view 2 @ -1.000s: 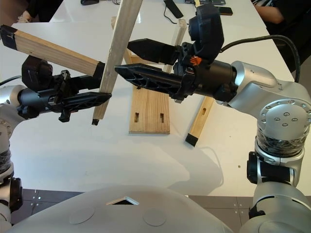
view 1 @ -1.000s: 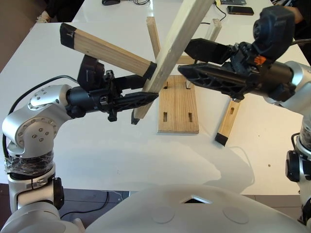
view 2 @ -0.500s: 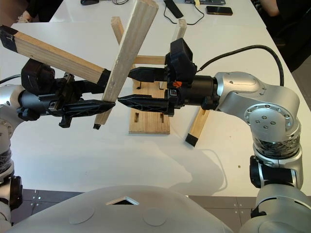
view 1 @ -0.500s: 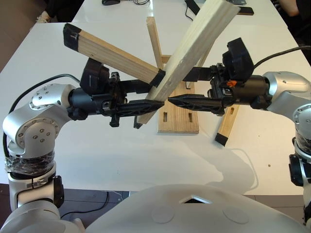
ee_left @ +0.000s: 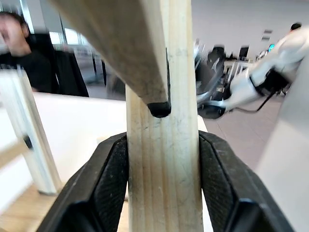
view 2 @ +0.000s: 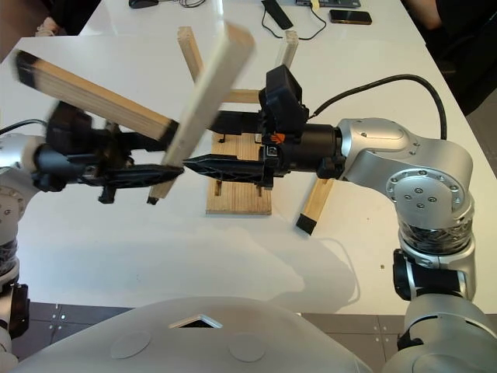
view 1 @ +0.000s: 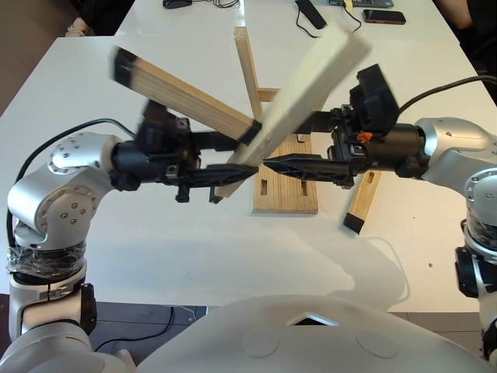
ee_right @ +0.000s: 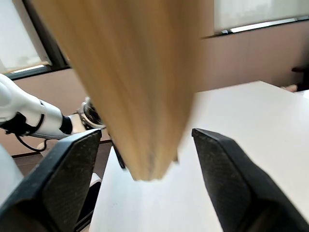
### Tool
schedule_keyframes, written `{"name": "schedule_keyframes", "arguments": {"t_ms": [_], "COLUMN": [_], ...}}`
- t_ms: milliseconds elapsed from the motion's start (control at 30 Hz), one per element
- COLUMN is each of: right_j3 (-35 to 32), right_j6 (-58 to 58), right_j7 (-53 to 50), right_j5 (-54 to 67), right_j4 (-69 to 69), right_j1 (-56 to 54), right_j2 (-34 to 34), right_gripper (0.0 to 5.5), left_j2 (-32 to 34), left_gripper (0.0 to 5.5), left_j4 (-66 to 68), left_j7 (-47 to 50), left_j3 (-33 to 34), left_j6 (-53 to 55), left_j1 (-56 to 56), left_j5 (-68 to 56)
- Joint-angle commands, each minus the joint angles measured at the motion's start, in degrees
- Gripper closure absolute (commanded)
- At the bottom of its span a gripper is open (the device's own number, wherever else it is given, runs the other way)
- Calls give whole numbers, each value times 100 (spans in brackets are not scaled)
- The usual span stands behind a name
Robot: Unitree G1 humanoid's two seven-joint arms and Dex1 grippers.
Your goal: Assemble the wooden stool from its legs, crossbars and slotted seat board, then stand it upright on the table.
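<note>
The left gripper (view 1: 242,153) is nearest, pinching the pale bar (view 1: 311,85) close to its lower end; in the left wrist view both pads press flat on the wood. A capped bar (view 1: 186,93) meets the pale bar just above that grip and slants up and away over the left arm. The two look joined, since only the pale one is clamped.

The right gripper (view 1: 281,144) faces the left one tip to tip. It is spread, one finger on each side of the pale bar, with gaps showing in the right wrist view, so it holds nothing.

Below and just beyond both grippers the seat board (view 1: 283,186) lies flat on the table (view 1: 155,249), its two near slots bare. Under the right gripper's wrist a loose leg (view 1: 363,198) lies beside the board. Beyond the grippers a far leg (view 1: 247,66) and a crossbar (view 1: 269,95) appear joined as a frame.

My reading is that the task is early to midway. Some legs and crossbars are paired, but only two legs are seated in the board and no stool stands upright.
</note>
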Motion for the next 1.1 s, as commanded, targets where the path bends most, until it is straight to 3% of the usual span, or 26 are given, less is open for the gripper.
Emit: {"name": "schedule_keyframes", "arguments": {"t_ms": [33, 300, 633, 933, 1033, 1100], "right_j3": [-132, -7, 137, -11, -136, -255], "right_j6": [40, 30, -19, -136, -167, -203], "right_j7": [1, 2, 222, 281, 288, 407], "right_j5": [257, 161, -172, -276, -320, -444], "right_j4": [-167, -257, -410, -374, -328, -211], "right_j1": [-56, -15, 177, 239, 214, 179], "right_j2": [-30, -43, -125, -221, -323, -479], "right_gripper": [204, 204, 346, 346, 347, 348], "left_j2": [63, 66, 20, 84, 381, 882], "left_gripper": [347, 347, 347, 347, 298, 270], "left_j4": [116, 19, -31, 132, 176, 635], "left_j7": [-4, -19, 7, 236, -20, -210], "left_j3": [20, 46, 65, -30, -581, -1517], "left_j6": [45, 104, 166, 488, 19, -1503], "left_j1": [-53, -77, -141, -291, -13, 536], "left_j5": [49, -39, -45, 89, 1152, 3068]}}
